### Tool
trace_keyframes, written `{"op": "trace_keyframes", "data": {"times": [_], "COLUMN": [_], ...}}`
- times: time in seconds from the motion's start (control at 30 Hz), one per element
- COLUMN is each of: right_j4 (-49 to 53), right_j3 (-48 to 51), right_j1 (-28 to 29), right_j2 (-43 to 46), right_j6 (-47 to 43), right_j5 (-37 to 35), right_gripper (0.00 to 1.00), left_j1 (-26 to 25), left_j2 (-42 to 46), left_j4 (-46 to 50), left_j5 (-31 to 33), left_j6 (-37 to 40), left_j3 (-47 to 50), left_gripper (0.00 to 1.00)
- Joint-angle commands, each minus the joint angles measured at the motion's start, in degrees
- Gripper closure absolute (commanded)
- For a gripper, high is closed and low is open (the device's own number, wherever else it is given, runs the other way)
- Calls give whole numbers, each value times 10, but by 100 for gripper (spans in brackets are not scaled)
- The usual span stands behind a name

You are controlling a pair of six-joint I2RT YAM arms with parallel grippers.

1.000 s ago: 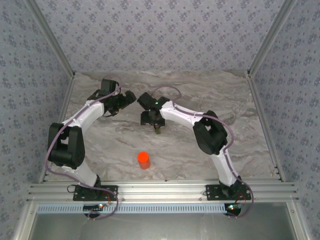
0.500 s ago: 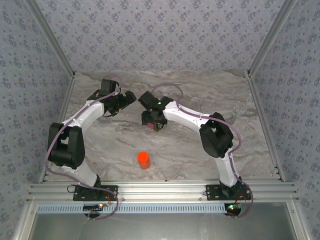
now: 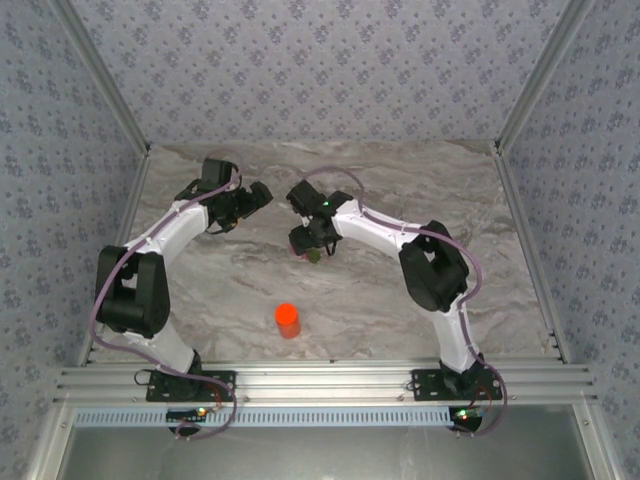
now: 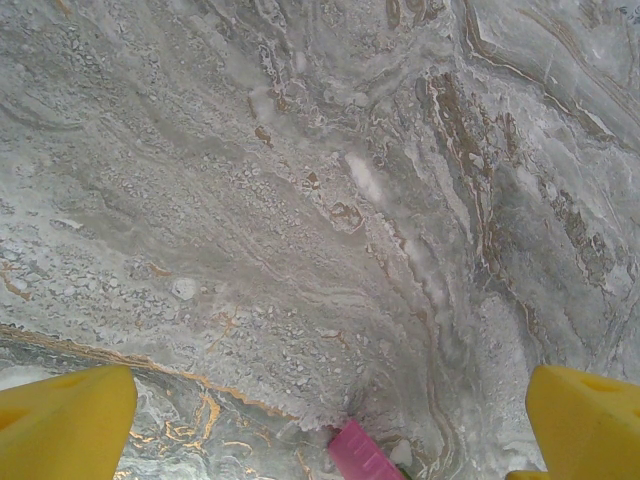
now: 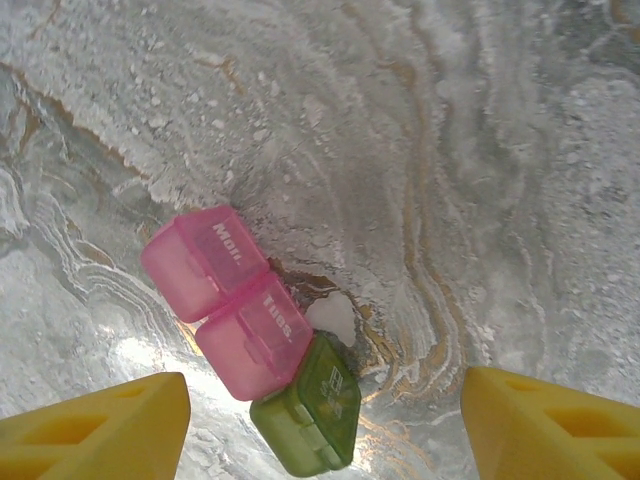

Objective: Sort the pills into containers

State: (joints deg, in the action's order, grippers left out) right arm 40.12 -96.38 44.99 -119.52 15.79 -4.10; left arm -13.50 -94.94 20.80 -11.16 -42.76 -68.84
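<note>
1. Top external: the left gripper [image 3: 262, 192] is hovering over the far part of the table [image 3: 420, 180], jaws spread and empty. The right gripper [image 3: 308, 245] is hanging just above the containers [image 3: 312, 257], probably lining up on them. The orange bottle [image 3: 287, 319] is standing well apart, nearer the bases.
2. Left wrist: its yellow fingers [image 4: 65, 420] are standing wide over bare marble, likely waiting clear of the work. A pink corner of the containers [image 4: 355, 452] is peeking in at the bottom edge.
3. Right wrist: the fingers [image 5: 95, 425] are standing apart and pinching nothing. The containers [image 5: 250, 330] are lying flat between them with their lids apparently closed, so opening looks like the next need.
</note>
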Motion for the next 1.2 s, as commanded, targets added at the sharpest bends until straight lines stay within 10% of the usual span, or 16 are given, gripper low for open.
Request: {"op": "trace_keyframes", "data": {"times": [0.0, 0.37, 0.77, 1.17], "right_j4": [0, 25, 17, 126], "right_j3": [3, -36, 7, 9], "right_j1": [10, 38, 36, 47], "right_j2": [-20, -72, -31, -49], "right_j6": [-48, -77, -53, -12], "right_j5": [8, -69, -185, -400], "right_gripper": [28, 38, 74, 73], "left_j1": [3, -2, -6, -9], "left_j2": [6, 2, 0, -8], "left_j4": [5, 2, -4, -19], "left_j5": [2, 5, 5, -5], "left_j6": [-5, -13, -15, -19], "left_j3": [5, 6, 7, 5], "left_gripper": [0, 0, 0, 0]}}
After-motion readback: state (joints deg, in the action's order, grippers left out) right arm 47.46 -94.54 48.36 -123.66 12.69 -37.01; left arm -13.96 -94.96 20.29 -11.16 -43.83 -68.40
